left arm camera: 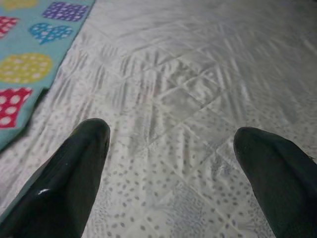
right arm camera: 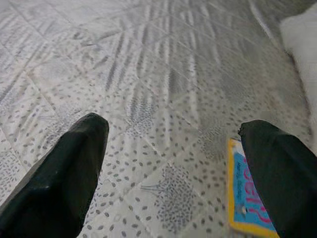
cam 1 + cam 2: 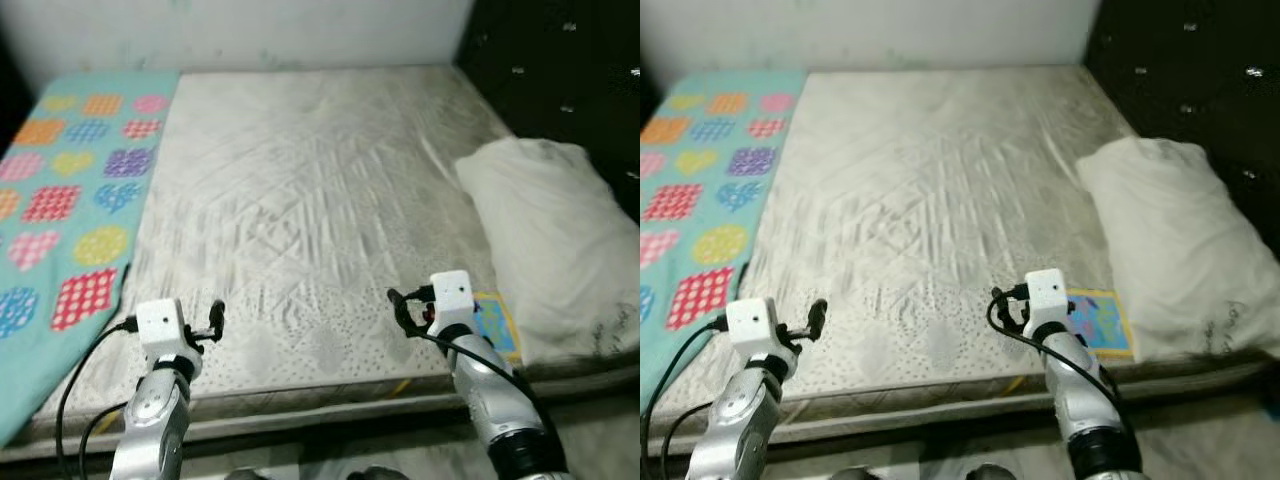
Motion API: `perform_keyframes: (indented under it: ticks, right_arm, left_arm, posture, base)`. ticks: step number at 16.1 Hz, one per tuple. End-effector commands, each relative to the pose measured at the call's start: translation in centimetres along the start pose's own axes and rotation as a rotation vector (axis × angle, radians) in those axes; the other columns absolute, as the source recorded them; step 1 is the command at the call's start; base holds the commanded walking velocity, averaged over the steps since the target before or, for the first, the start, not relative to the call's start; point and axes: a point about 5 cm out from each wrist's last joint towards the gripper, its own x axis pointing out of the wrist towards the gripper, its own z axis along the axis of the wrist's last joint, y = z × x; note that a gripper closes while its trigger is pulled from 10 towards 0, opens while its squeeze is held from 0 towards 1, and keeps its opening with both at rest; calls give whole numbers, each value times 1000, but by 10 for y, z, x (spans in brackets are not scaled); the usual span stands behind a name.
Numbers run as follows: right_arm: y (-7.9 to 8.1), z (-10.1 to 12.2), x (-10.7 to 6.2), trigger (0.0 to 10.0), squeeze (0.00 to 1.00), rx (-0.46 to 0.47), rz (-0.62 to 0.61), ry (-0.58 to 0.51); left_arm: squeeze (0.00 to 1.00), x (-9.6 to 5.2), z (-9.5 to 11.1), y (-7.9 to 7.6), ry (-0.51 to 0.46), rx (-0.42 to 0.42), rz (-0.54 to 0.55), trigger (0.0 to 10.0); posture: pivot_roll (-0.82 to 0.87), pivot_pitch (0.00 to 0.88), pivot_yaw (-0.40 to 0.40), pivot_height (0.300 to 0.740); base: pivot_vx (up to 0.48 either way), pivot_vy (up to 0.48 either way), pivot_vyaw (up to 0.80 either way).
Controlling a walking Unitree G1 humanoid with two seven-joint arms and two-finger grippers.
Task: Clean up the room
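A: What lay before the robot?
B: A wide bed with a pale grey quilted mattress cover (image 3: 300, 200), printed with small leaf specks near its front edge. Along its left side lay a turquoise blanket with checked hearts and circles (image 3: 70, 190). At the right sat a plump white pillow (image 3: 555, 240), against a dark headboard with small studs (image 3: 560, 60).

A: Anything loose on the bed?
B: A small flat card with a yellow border and blue picture (image 3: 1098, 322) lay near the front edge, just beside the pillow.

A: And the grippers?
B: The left gripper (image 1: 171, 144) hovered over the front left part of the mattress, near the blanket's edge, its two black fingers spread wide and holding nothing. The right gripper (image 2: 173, 136) hovered over the front right part, fingers likewise parted and empty, the card just beside one fingertip.
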Motion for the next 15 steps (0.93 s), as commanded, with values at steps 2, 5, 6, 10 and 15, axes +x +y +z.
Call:
perform_keyframes:
  ticks: [2, 5, 6, 10, 15]
  right_arm:
    - [5, 4, 1, 10000, 0, -1, 20, -16]
    - [5, 5, 2, 10000, 0, -3, 20, -17]
    - [5, 5, 2, 10000, 0, -3, 21, -16]
    - [5, 6, 4, 10000, 0, -3, 20, -16]
    - [5, 6, 5, 10000, 0, 1, 19, -12]
  left_arm:
    - [0, -2, 1, 8, 4, 14, 32, 10000]
    - [0, -1, 2, 8, -3, 17, 34, 10000]
    - [0, 0, 2, 7, -4, 17, 34, 10000]
    - [0, 1, 3, 8, -5, 18, 38, 10000]
    - [0, 2, 3, 8, -3, 18, 38, 10000]
  posture:
    - [-113, 110, -45, 740]
    - [-113, 113, -45, 740]
    - [-113, 113, -46, 740]
    - [-112, 110, -45, 740]
    - [-113, 109, -44, 740]
  base:
    - [0, 480, 0]
    - [0, 480, 629]
    - [0, 480, 800]
    - [0, 480, 0]
    - [0, 480, 0]
